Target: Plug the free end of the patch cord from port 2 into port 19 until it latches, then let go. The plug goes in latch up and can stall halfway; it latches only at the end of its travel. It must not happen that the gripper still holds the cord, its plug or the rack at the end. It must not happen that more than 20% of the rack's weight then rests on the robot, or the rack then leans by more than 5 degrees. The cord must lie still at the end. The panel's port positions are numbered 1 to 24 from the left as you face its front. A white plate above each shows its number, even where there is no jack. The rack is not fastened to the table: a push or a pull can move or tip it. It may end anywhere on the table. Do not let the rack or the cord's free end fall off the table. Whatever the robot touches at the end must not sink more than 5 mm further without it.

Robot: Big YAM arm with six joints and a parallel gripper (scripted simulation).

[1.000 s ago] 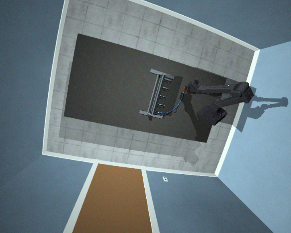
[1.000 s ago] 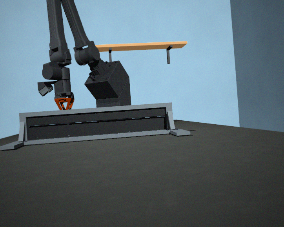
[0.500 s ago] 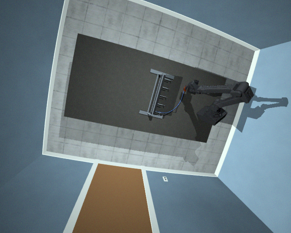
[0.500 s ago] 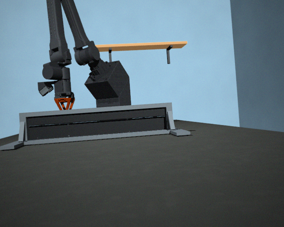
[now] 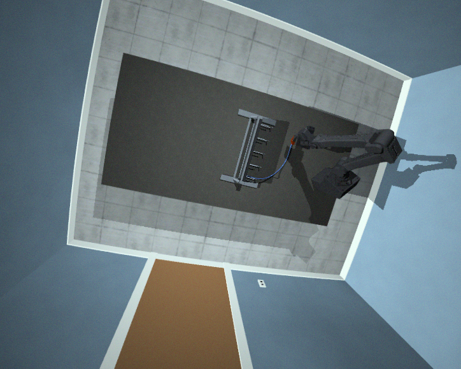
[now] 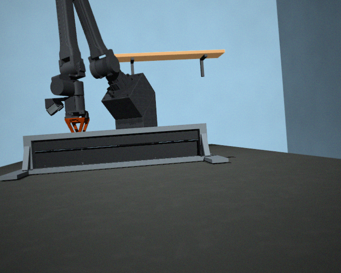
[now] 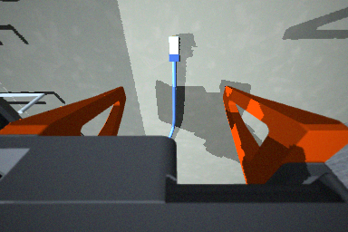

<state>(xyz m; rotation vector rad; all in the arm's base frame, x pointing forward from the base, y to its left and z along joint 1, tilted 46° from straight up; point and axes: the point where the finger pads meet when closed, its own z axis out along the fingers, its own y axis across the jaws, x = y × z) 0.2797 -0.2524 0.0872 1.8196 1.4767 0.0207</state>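
Observation:
The grey rack (image 5: pixel 242 147) (image 6: pixel 109 132) stands on the dark table (image 5: pixel 169 139) (image 6: pixel 170 209); the exterior view shows it from behind. The blue patch cord (image 5: pixel 277 171) (image 7: pixel 174 89) runs from the rack's near-end port in a curve toward my gripper. Its white plug (image 7: pixel 176 45) lies on the table, apart from the rack. My gripper (image 5: pixel 293 141) (image 6: pixel 76 125) (image 7: pixel 174 91) is open and empty. It hangs low over the cord's free end, orange fingers on either side of the cord, with the plug just beyond the fingertips in the wrist view.
The arm's base (image 5: pixel 335 180) (image 6: pixel 131 103) stands on the table in front of the rack, near the table's edge. Several wire hooks (image 5: pixel 260 141) stick out from the rack's front. An orange wall shelf (image 6: pixel 170 54) hangs behind.

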